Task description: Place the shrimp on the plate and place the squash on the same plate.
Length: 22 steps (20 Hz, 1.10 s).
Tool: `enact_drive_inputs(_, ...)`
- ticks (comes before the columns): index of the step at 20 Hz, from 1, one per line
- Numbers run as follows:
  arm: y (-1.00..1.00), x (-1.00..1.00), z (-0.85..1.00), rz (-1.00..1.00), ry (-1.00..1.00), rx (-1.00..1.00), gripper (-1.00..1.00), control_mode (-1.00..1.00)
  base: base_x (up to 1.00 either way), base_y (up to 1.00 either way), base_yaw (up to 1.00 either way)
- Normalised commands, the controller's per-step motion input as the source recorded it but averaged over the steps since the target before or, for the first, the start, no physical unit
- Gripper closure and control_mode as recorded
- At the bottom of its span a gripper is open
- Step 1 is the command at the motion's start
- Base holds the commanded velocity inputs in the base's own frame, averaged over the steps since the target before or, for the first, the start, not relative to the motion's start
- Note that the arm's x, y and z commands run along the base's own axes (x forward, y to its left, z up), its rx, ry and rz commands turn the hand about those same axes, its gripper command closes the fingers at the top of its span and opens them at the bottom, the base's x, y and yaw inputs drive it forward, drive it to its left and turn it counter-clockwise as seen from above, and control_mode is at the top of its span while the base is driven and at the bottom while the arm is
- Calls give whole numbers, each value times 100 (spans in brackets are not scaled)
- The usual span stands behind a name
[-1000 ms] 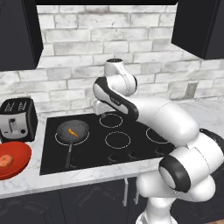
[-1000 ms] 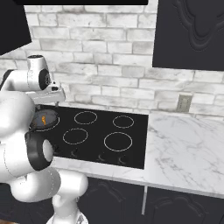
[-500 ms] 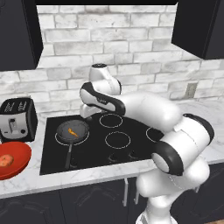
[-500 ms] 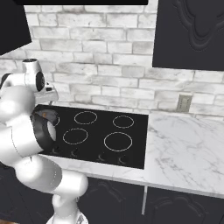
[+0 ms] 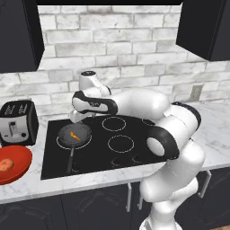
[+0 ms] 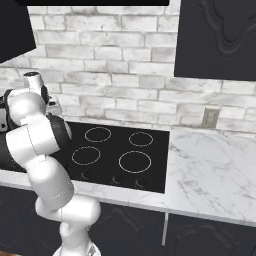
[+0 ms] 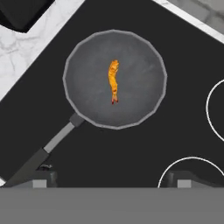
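The thin curved orange shrimp (image 7: 113, 81) lies loose near the centre of the round dark-grey frying pan (image 7: 83, 65), which stands on the black glass cooktop (image 7: 127, 153). In the hand view the pan's grey handle (image 7: 41, 153) runs out toward 8 o'clock. In the left base view the same pan sits on the front-left burner, handle toward the front edge, with the shrimp (image 5: 76, 134) inside it.

The end effector (image 7: 111, 179) hangs above the pan, near its rim on the handle side. Its two dark fingertips (image 7: 42, 178) stand spread wide apart (nothing between them), well clear of the shrimp.

The roundish red-orange squash (image 5: 5, 164) rests on a bright red round dish (image 5: 20, 157) on the white marble desk (image 5: 27, 188), at 9 o'clock of the cooktop in the left base view. A black-and-silver toaster (image 5: 18, 122) stands just behind the dish.
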Motion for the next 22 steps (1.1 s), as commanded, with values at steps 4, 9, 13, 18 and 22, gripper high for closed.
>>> enact_drive_inputs(4,30,39,-36,-1,0,0,-100,-100,0,0,0)
enact_drive_inputs(9,38,37,-38,-2,0,0,-100,-100,0,0,0)
enact_drive_inputs(13,19,36,-34,0,0,0,-100,-100,0,0,0)
enact_drive_inputs(18,12,12,-34,-4,0,0,-100,-100,0,0,0)
enact_drive_inputs(22,3,0,-38,-9,1,0,-100,-100,0,0,0)
